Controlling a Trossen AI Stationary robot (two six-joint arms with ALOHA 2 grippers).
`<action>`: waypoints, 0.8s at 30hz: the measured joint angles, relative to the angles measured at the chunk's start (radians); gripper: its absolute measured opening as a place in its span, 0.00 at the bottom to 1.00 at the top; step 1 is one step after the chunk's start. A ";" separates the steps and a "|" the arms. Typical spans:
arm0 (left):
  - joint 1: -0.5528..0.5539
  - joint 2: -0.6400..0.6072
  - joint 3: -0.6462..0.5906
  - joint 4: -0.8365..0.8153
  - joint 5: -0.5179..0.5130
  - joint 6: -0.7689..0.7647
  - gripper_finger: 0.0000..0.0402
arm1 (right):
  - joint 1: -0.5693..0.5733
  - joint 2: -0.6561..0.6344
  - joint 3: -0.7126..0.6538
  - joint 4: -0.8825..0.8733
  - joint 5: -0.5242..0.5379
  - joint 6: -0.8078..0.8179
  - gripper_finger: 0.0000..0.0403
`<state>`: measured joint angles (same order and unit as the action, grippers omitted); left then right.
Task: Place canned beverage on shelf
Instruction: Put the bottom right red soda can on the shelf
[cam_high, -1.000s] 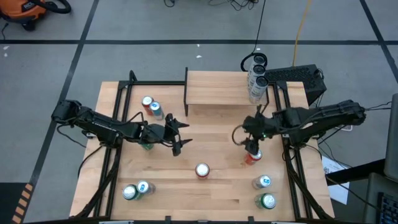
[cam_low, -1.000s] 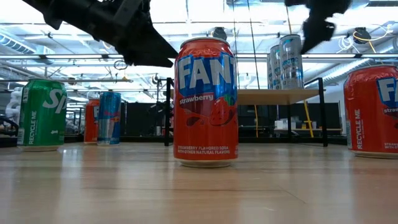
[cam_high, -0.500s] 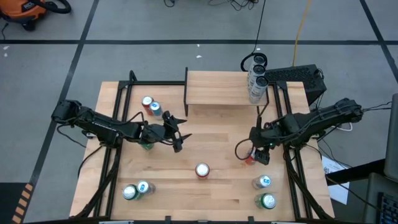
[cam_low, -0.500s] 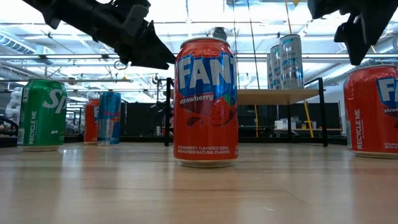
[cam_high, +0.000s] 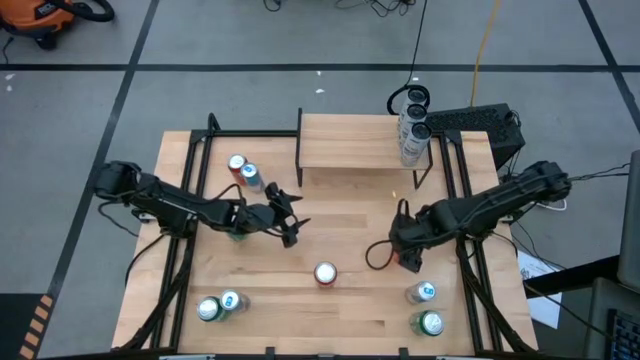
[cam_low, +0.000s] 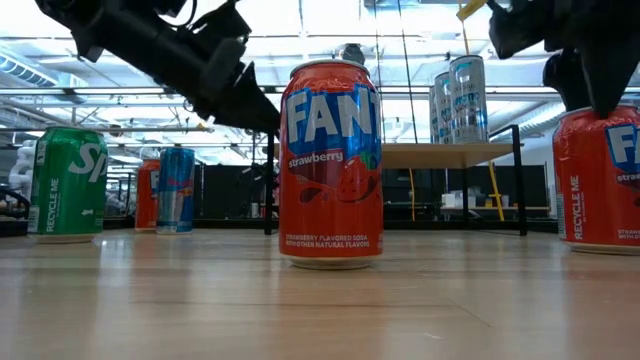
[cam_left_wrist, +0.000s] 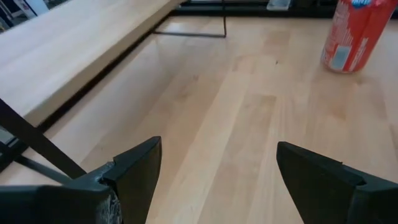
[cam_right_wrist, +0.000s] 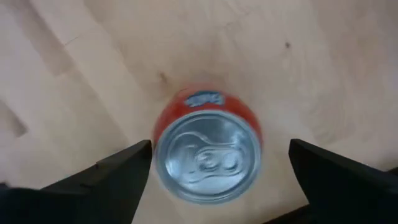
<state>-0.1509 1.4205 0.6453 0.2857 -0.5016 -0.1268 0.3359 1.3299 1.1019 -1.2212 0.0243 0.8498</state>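
The right gripper (cam_right_wrist: 211, 168) hung over a red can (cam_right_wrist: 208, 149) on the table's right side, fingers spread wide to either side of it and not yet gripping. I judged this the reach-to-grasp step: next it needed lowering, closing, then carrying to the shelf (cam_high: 355, 142). The can stood upright, long axis vertical, top facing up.

Bright, even overhead light (ceiling strips glare in the low view), right wrist view blurred

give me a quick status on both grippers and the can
Right gripper open, above upright red can, not gripping. Left gripper open, empty, mid-table. Shelf front clear.
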 joint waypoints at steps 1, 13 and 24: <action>0.000 0.006 0.000 0.000 0.000 0.000 0.78 | 0.000 0.006 0.000 -0.002 0.000 0.002 0.91; 0.000 0.034 0.000 0.082 0.004 0.001 0.78 | 0.001 0.083 0.000 0.001 0.006 -0.006 0.82; 0.000 0.034 0.000 0.149 0.023 0.032 0.78 | -0.037 0.060 -0.002 0.160 0.045 0.039 0.67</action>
<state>-0.1509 1.4544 0.6453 0.4345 -0.4784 -0.0945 0.2986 1.3897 1.1000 -1.0612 0.0694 0.8889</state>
